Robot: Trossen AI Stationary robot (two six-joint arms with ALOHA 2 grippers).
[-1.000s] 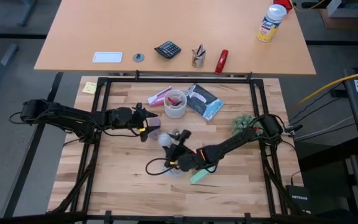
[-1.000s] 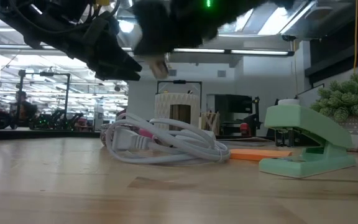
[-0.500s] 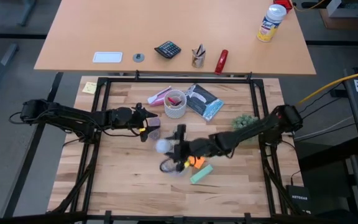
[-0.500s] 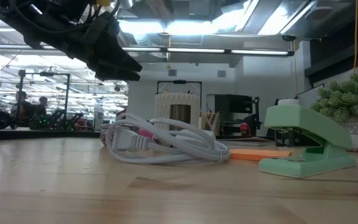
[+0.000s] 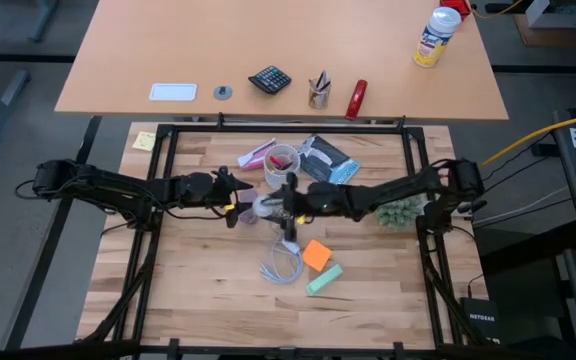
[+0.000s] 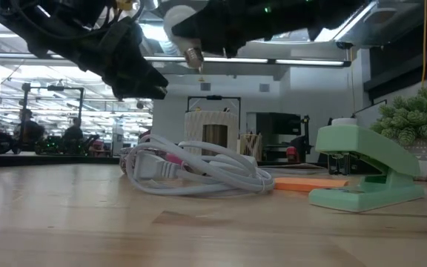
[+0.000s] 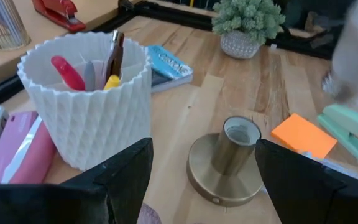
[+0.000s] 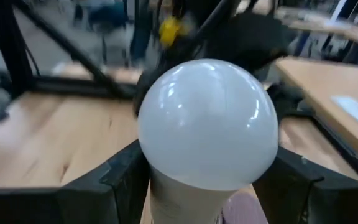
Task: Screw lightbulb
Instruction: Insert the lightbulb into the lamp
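The white lightbulb [image 8: 207,124] is in my right gripper [image 5: 275,206], which reaches in from the table's right and is shut on it, high above the table's middle. In the low view the bulb [image 6: 178,24] hangs with its metal screw base [image 6: 193,56] pointing down. A brass lamp socket [image 7: 227,160] stands on its round foot on the wood, next to the white cup [image 7: 86,102]. My left gripper [image 7: 202,155] is open and raised, with the socket just ahead of its fingers, and touches nothing. My right gripper pinches the bulb's narrow neck [image 8: 166,202], just under the globe, between its two fingers [image 8: 120,180]. The fingers come level from the table's right. The bulb is lifted clear, roughly upright and a little tilted, globe up and screw base down.
A coiled white cord [image 5: 283,266], an orange sticky pad [image 5: 317,254] and a green stapler [image 5: 324,280] lie toward the near side. A blue booklet [image 5: 326,163] and a small potted plant [image 5: 400,210] stand at the far right.
My right gripper has risen and carried the bulb from above the cord toward the table's far edge, up to my left gripper and the socket. The bulb has stayed in the hold.
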